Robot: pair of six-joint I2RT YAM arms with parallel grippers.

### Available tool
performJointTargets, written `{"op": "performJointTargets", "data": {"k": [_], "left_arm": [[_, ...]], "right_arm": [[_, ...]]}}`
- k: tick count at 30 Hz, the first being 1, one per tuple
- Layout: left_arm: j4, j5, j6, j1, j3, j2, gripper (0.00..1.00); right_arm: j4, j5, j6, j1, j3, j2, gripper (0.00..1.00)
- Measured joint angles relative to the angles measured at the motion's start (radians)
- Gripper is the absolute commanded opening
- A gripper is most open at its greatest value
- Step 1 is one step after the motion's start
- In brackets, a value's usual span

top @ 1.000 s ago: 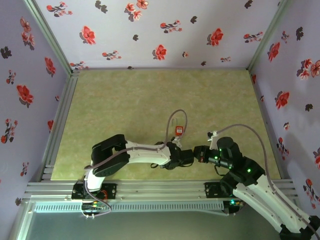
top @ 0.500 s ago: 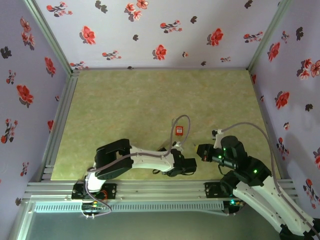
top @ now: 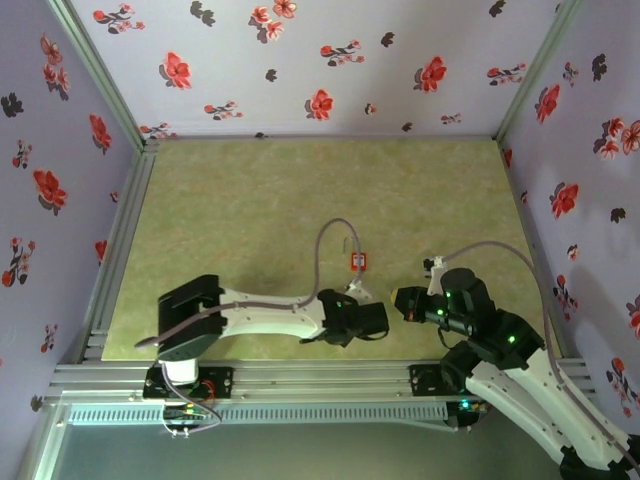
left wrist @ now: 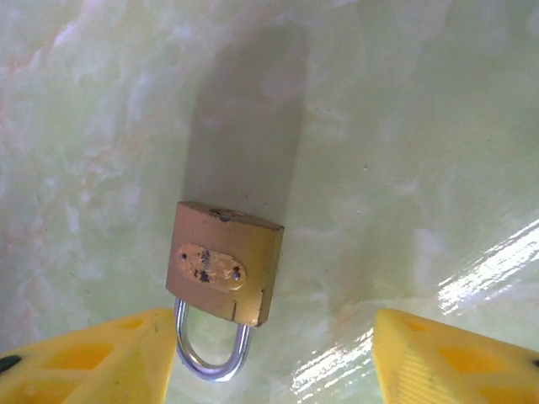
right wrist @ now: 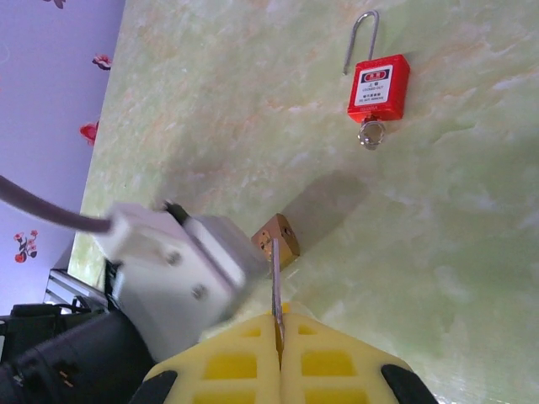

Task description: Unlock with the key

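Well, right claw (right wrist: 278, 318) pinches the key (right wrist: 274, 269), left claw (left wrist: 269, 341) gapes wide about the brass padlock (left wrist: 226, 263) shackle; I'd clamp its body before inserting.

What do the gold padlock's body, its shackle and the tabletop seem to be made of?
Padlock body: brass-like metal, dull gold with scuffs. Shackle: probably polished steel, bright silver glints. Tabletop: glossy pale green marbled sheet, perhaps laminate or vinyl; it mirrors light.
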Motion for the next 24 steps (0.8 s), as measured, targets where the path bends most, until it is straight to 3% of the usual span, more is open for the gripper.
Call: {"op": "performJointTargets", "data": {"k": [7,17,24], "left_arm": [[0.066,0.177,0.110,0.166,-0.103,-0.137,0.80],[0.074,0.345,0.327,0.272,-0.115,-0.056,0.80],[0.088,0.415,0.430,0.285,-0.113,0.002,0.80]], "right_arm": [[-0.004,0.000,-0.007,-0.002,0.000,0.001,0.01],[-0.003,-0.004,-0.007,-0.006,0.000,0.001,0.01],[-0.003,-0.008,-0.007,-0.006,0.000,0.009,0.01]]}}
